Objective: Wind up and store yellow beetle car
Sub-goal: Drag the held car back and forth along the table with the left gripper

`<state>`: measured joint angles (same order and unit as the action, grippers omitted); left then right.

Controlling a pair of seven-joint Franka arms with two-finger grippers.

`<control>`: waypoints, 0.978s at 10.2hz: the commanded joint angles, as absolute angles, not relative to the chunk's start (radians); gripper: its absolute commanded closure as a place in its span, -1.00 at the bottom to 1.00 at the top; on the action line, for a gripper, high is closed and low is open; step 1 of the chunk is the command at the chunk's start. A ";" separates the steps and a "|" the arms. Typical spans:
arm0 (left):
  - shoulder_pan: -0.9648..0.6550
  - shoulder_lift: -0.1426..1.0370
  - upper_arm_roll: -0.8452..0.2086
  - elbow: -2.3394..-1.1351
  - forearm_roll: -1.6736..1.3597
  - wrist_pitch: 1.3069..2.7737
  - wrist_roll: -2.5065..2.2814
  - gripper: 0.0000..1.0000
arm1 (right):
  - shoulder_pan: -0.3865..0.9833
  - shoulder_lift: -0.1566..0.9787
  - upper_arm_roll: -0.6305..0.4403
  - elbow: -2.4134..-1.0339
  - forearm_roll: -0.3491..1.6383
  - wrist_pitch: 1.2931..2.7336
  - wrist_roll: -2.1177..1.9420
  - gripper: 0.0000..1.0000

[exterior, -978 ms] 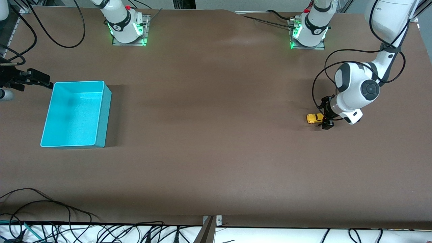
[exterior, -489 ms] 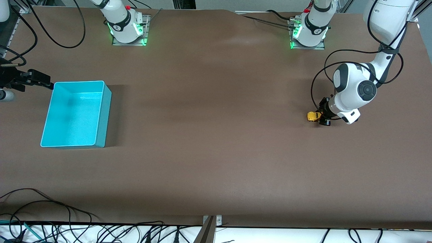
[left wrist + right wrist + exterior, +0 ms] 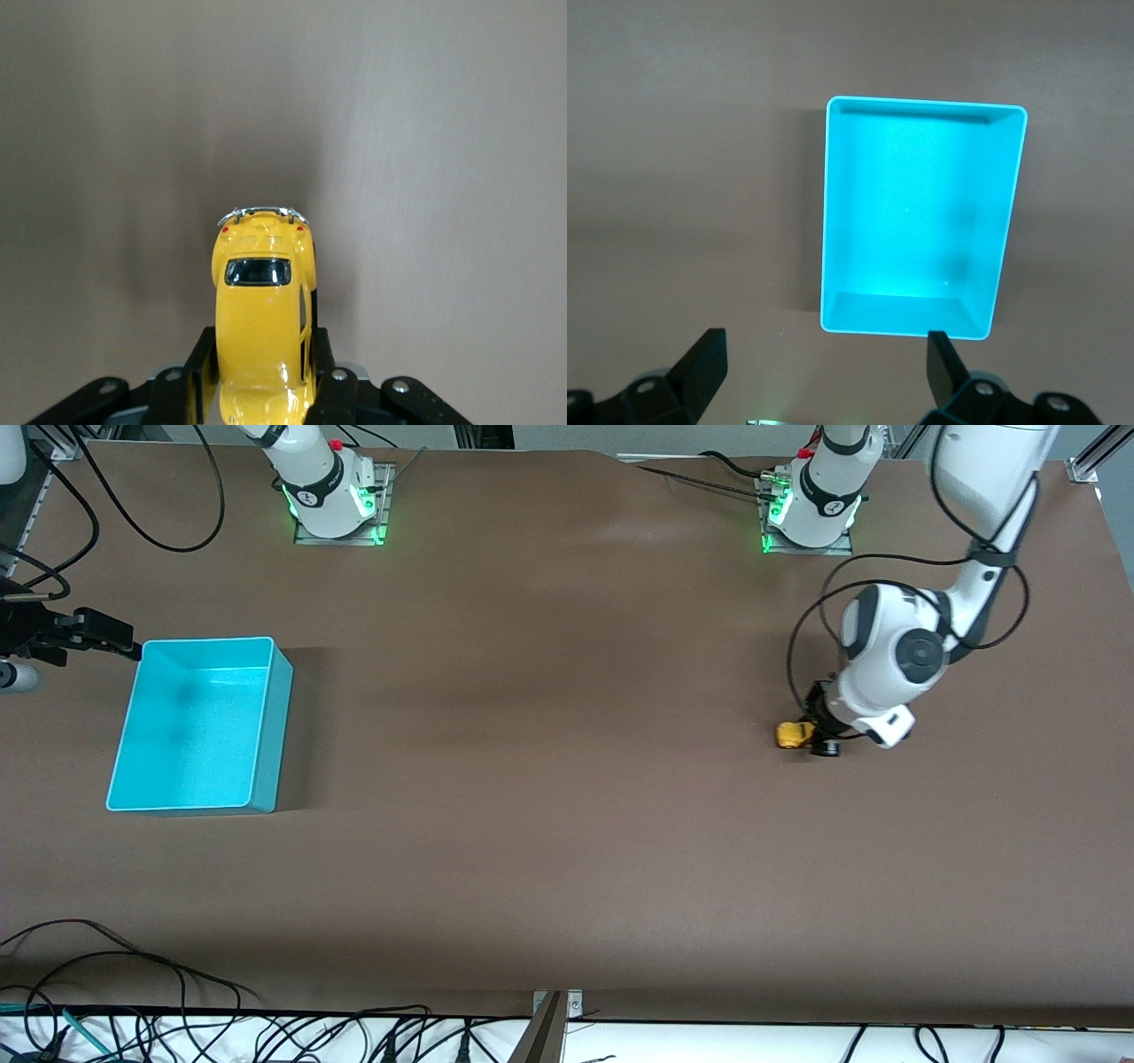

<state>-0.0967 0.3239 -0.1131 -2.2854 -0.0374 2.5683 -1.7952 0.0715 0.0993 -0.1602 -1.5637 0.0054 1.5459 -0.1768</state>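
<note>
My left gripper (image 3: 263, 390) jaws clamp the yellow beetle car (image 3: 261, 319) on the tabletop (image 3: 567, 779), so drag backward with wheels pressed down; right gripper (image 3: 824, 367) jaws open, waiting over turquoise bin (image 3: 921, 217).

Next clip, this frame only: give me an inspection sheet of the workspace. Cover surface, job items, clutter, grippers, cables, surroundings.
Surface: brown table, one plain sheet.
Job's things: yellow beetle car toward the left arm's end of the table, on the surface or just off it, cannot tell which; turquoise bin toward the right arm's end, nothing in it.
Clutter: nothing seen.
Grippers: left gripper shut on the car, fingers against its sides in the left wrist view; right gripper open, waiting beside the bin at the table's edge.
Cables: black loops around the left arm; loose cables off the table edge nearest the front camera.
Surroundings: two arm bases lit green, metal frame at the corners.
</note>
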 commanded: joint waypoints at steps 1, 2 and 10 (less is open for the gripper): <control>-0.178 0.360 -0.109 -2.243 -0.008 2.551 -1.922 1.00 | 0.074 0.091 -0.167 -1.577 0.025 1.557 -0.195 -1.00; -0.190 0.397 -0.109 -2.223 -0.014 2.563 -1.933 1.00 | 0.074 0.091 -0.167 -1.577 0.025 1.557 -0.195 -1.00; -0.092 0.462 -0.101 -2.233 0.000 2.602 -1.790 1.00 | 0.074 0.097 -0.167 -1.575 0.025 1.557 -0.195 -1.00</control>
<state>-0.1436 0.3941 -0.1150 -2.2440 -0.0374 2.5675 -1.8514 0.0716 0.1080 -0.1604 -1.5644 0.0055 1.5472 -0.1768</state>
